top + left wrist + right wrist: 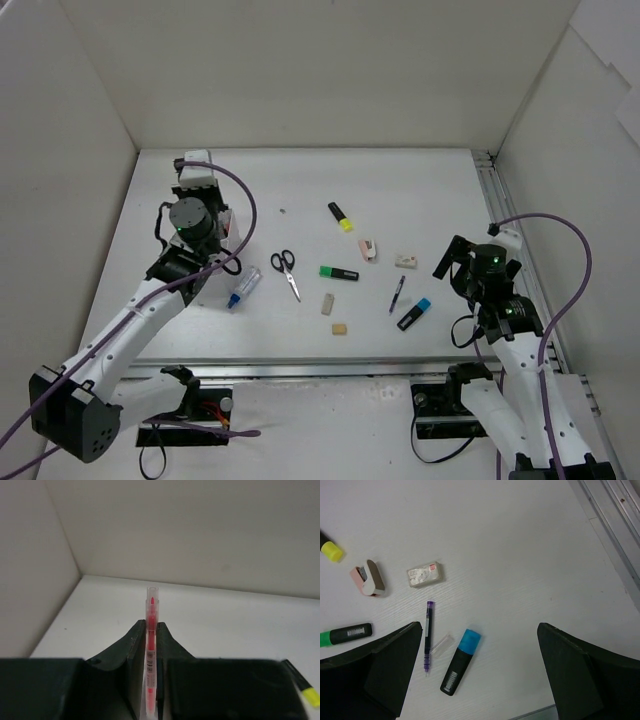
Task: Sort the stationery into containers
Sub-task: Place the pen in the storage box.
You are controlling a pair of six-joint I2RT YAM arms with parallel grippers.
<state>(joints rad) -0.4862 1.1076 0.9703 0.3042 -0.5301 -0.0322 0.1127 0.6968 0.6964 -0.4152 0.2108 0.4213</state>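
Note:
My left gripper (151, 626) is shut on a clear pen with a red core (151, 611), held upright between the jaws. In the top view it is at the far left (199, 196). My right gripper (479, 626) is open and empty above a blue-ended highlighter (459, 662), a purple pen (427, 635) and a clear cap (442, 644). A white eraser (424, 574), pink-white correction tape (367, 579), a green-ended highlighter (339, 272) and a yellow-ended one (340, 216) lie further left. The scissors (286, 270) are mid-table. The container is hidden.
A blue-capped pen (243, 287) lies beside the left arm. Two beige erasers (327, 303) (340, 327) lie near the front. White walls enclose the table on three sides. A metal rail (615, 510) runs along the right edge.

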